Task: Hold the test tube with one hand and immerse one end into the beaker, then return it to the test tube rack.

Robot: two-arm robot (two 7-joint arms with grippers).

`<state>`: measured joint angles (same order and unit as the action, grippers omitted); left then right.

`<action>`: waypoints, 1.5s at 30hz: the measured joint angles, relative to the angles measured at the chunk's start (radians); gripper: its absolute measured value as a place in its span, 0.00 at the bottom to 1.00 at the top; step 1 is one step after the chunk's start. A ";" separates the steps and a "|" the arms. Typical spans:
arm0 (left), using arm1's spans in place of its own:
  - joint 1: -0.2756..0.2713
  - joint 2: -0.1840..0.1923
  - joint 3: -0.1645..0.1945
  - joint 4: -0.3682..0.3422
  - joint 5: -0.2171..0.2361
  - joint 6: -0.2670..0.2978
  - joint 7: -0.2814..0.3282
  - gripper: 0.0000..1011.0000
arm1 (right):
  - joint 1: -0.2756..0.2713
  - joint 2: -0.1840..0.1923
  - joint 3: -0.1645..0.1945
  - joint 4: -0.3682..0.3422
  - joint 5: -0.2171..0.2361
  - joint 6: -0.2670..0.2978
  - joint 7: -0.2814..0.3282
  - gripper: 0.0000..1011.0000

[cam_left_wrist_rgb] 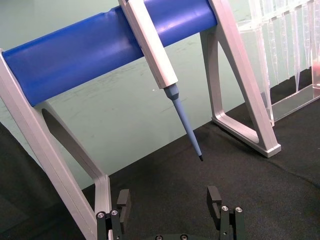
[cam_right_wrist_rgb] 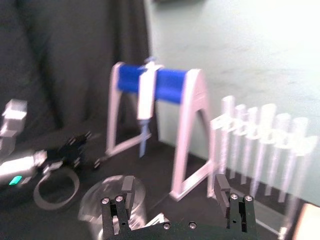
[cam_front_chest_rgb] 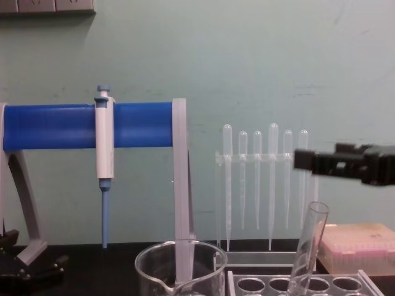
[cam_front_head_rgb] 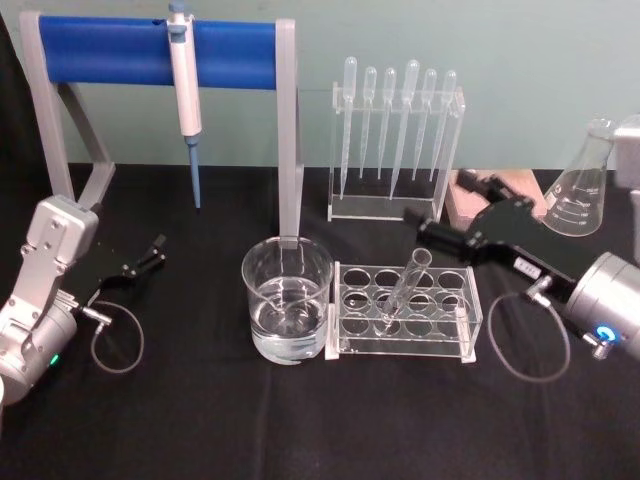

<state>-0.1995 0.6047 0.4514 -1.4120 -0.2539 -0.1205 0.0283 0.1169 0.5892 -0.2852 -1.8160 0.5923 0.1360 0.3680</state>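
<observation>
Head view: the test tube [cam_front_head_rgb: 405, 285] leans tilted in a hole of the clear rack [cam_front_head_rgb: 404, 311], its open rim up and well apart from any gripper. The rack stands just beside the beaker [cam_front_head_rgb: 287, 299], which sits on the black table [cam_front_head_rgb: 200, 420] with clear liquid in its lower part. The right gripper [cam_front_head_rgb: 416, 222] reaches in from the right edge and hangs above and behind the rack, near the tube's rim but not touching it; in the right wrist view its fingers [cam_right_wrist_rgb: 221, 186] stand apart with nothing between them. The left gripper [cam_front_head_rgb: 155, 249] rests low at the left side of the table, beside the foot of the stand with the blue bar [cam_front_head_rgb: 150, 50], well apart from the beaker; the left wrist view shows its fingers [cam_left_wrist_rgb: 123, 198] spread wide and empty. A pipette tool [cam_front_head_rgb: 184, 90] hangs from the blue bar, its tip pointing down. Behind the rack a second clear holder carries a row of thin plastic droppers [cam_front_head_rgb: 398, 130], and a glass flask [cam_front_head_rgb: 582, 190] stands at the far right. In the chest view the tube [cam_front_chest_rgb: 308, 250] rises slanted out of the rack, below the right gripper [cam_front_chest_rgb: 308, 161].
</observation>
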 joint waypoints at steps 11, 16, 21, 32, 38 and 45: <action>0.000 0.000 0.000 0.000 0.000 0.000 0.000 0.99 | -0.062 -0.127 0.070 0.057 -0.134 -0.104 -0.272 0.99; 0.000 0.000 0.000 0.000 0.000 0.000 0.000 0.99 | -0.071 -0.185 0.053 0.123 -0.284 -0.153 -0.412 0.99; 0.000 0.000 0.000 0.000 0.000 0.000 0.000 0.99 | -0.075 -0.218 0.042 0.173 -0.365 -0.172 -0.467 0.99; 0.000 0.000 0.000 0.000 0.000 0.000 0.000 0.99 | -0.076 -0.226 0.044 0.194 -0.384 -0.175 -0.451 0.99; 0.000 0.000 0.000 0.000 0.000 0.000 0.000 0.99 | -0.076 -0.226 0.043 0.192 -0.385 -0.175 -0.454 0.99; 0.000 0.000 0.000 0.000 0.000 0.000 0.000 0.99 | -0.076 -0.227 0.043 0.191 -0.385 -0.175 -0.458 0.99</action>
<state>-0.1995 0.6047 0.4514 -1.4120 -0.2539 -0.1205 0.0283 0.0410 0.3625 -0.2425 -1.6247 0.2070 -0.0393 -0.0900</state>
